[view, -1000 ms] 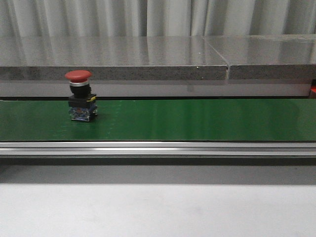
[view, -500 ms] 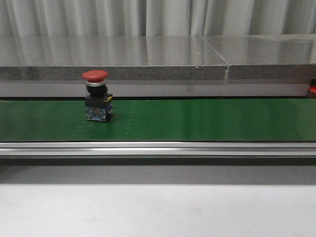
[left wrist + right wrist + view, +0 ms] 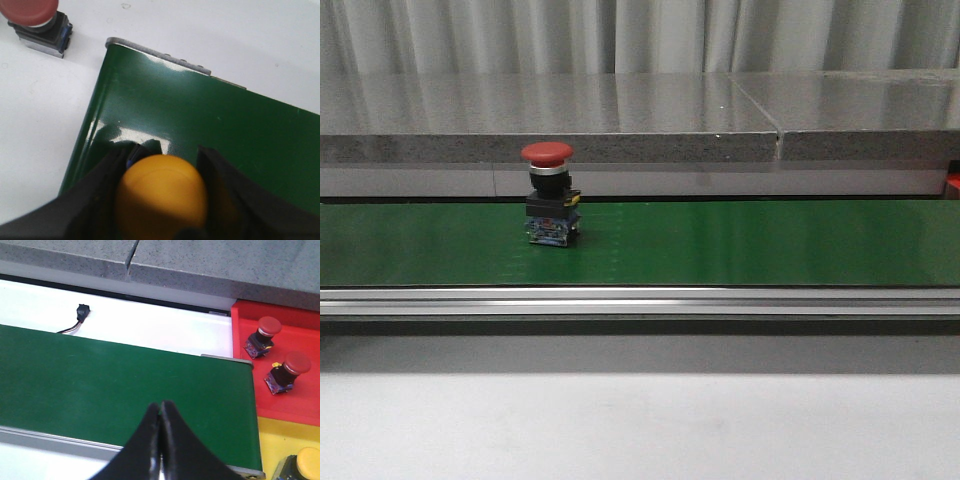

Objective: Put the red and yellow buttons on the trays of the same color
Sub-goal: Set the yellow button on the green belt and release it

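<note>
Factory-style test rig, green conveyor belt [image 3: 740,240], curtain backdrop [image 3: 640,35]

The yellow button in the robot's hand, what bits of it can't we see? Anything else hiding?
- Yellow button, left wrist view: body hidden under its cap and between the left tool's fingers.
- Second yellow button, right wrist view: cut off by the picture's edge.
- Red tray and yellow tray: cut off there; front view shows only a red sliver.

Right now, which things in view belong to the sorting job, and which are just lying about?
Job:
- red button on green belt
- yellow button in left gripper
- red tray holding two red buttons
- yellow tray

Lying about:
- black connector with wire
- grey ledge
</note>
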`<state>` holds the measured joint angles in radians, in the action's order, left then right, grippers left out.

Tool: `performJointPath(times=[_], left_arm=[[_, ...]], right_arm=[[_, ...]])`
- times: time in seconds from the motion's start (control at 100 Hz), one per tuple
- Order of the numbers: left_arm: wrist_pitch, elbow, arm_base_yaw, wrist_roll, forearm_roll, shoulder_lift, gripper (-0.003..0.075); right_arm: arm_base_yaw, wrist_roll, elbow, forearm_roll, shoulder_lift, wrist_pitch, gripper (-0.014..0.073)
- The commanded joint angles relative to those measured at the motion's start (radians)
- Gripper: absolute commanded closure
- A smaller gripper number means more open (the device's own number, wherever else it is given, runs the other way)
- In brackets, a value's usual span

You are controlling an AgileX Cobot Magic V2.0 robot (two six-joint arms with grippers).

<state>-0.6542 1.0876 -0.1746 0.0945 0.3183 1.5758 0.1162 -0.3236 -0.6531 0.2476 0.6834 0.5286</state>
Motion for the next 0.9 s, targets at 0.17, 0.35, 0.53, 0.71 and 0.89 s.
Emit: performJointPath(times=[0.17, 0.35, 0.53, 0.71, 0.89], left_arm=[[0.037, 0.034, 0.006, 0.06, 0.058, -0.034, 0.0033], [0.035, 0.086, 0.013, 0.127, 0.102, -0.038, 0.0055], [0.062, 0.127, 0.065, 0.179, 0.113, -0.086, 0.0076], [0.101, 0.119, 0.129, 0.206, 0.113, -0.211, 0.0081], [0.116, 0.057, 0.145, 0.206, 0.113, -0.396, 0.0081]], right_arm=[[-0.005, -0.008, -0.027, 0.011, -0.005, -0.063, 0.0662], [-0.005, -0.008, -0.027, 0.011, -0.005, -0.063, 0.0662], [-0.005, -0.008, -0.027, 0.011, -0.005, -0.063, 0.0662], [-0.005, -0.008, -0.027, 0.011, -0.005, -0.063, 0.0662], [-0.005, -0.008, -0.027, 0.011, -0.005, -0.063, 0.0662]])
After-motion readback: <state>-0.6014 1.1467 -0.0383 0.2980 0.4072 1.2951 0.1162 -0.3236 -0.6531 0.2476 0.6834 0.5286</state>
